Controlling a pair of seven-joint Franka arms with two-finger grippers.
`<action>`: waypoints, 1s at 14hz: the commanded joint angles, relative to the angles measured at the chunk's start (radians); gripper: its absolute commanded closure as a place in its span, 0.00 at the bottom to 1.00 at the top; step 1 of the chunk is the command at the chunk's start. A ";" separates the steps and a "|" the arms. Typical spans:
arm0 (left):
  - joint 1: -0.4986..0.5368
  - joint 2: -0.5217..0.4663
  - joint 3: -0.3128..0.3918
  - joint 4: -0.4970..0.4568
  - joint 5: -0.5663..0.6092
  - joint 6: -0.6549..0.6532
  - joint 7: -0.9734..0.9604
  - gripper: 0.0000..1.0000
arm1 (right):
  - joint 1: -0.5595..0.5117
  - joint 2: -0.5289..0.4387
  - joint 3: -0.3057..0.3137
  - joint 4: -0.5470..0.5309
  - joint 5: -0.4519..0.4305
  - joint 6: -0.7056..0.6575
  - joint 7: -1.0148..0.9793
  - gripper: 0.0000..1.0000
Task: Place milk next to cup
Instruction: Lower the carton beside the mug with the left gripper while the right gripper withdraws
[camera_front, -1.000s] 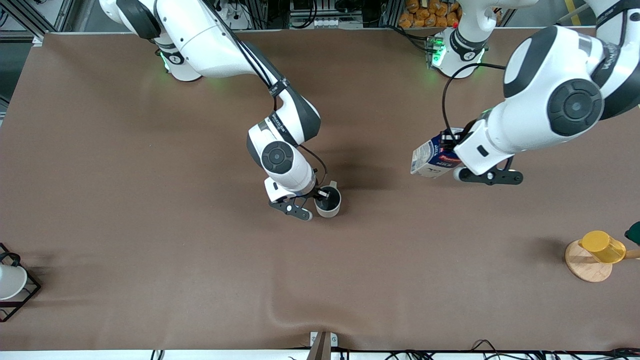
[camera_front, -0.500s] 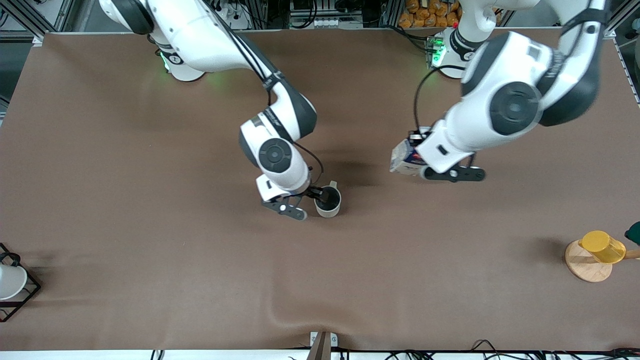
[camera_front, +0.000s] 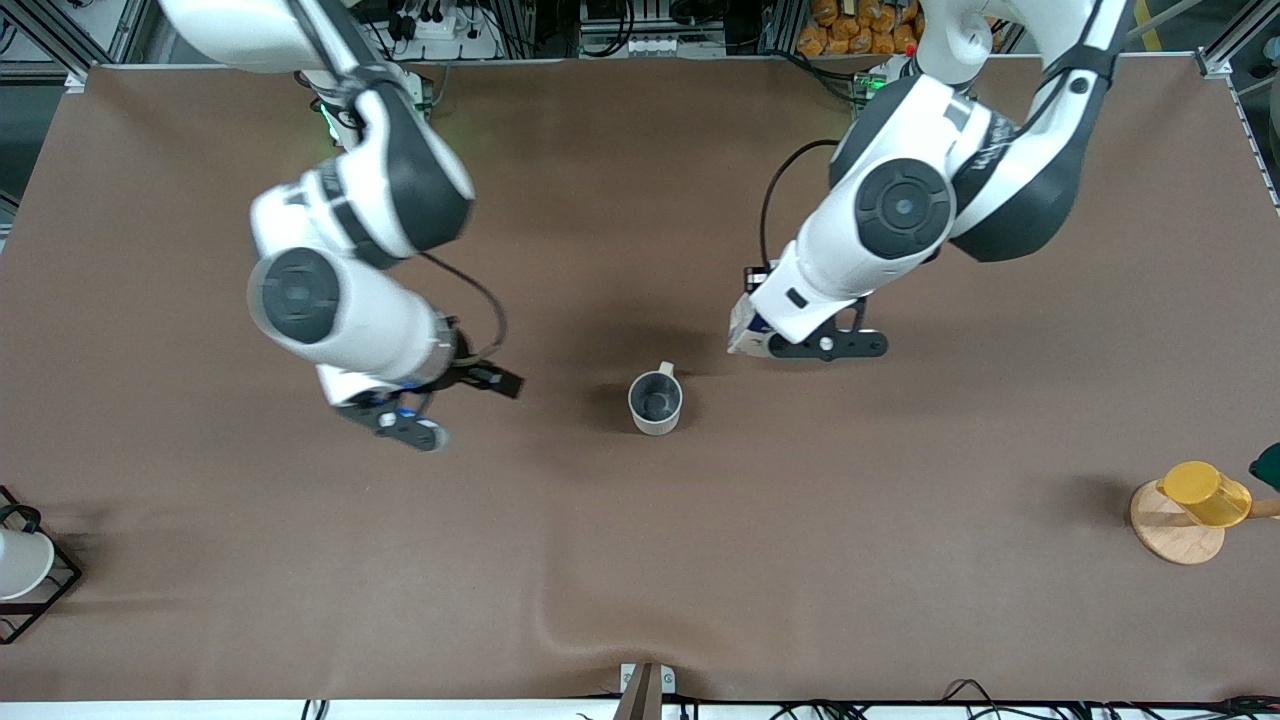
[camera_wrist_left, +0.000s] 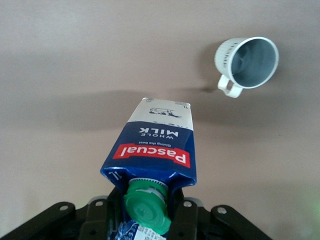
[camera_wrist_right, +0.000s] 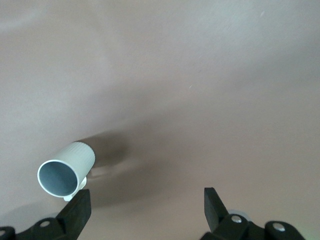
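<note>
The cup (camera_front: 655, 402) is a pale grey-beige mug, upright on the brown table near its middle. It also shows in the left wrist view (camera_wrist_left: 247, 62) and the right wrist view (camera_wrist_right: 65, 170). My left gripper (camera_front: 768, 332) is shut on the milk (camera_front: 742, 336), a blue and white carton. It holds the carton tilted in the air, over the table beside the cup toward the left arm's end. In the left wrist view the milk (camera_wrist_left: 155, 150) points away from my left gripper (camera_wrist_left: 147, 215), with its green cap (camera_wrist_left: 147, 207) between the fingers. My right gripper (camera_front: 478, 383) is open and empty, apart from the cup toward the right arm's end, and also shows in its own wrist view (camera_wrist_right: 146, 200).
A yellow cup (camera_front: 1205, 492) rests on a round wooden stand (camera_front: 1170, 530) at the left arm's end, with a dark green thing (camera_front: 1268, 465) at the edge. A white cup (camera_front: 20, 562) sits in a black wire rack at the right arm's end. The cloth has a ripple (camera_front: 560, 625) near the front edge.
My right gripper has let go of the cup and pulled away toward the right arm's end. My left gripper has carried the milk closer to the cup.
</note>
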 joint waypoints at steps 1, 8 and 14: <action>-0.065 0.087 0.018 0.115 0.004 -0.006 -0.023 0.87 | -0.067 -0.070 0.014 -0.034 0.001 -0.037 -0.096 0.00; -0.169 0.184 0.020 0.130 0.038 0.107 -0.032 0.87 | -0.319 -0.149 0.013 -0.039 -0.007 -0.214 -0.454 0.00; -0.249 0.225 0.090 0.130 0.046 0.149 -0.084 0.87 | -0.442 -0.202 0.014 -0.088 -0.048 -0.179 -0.765 0.00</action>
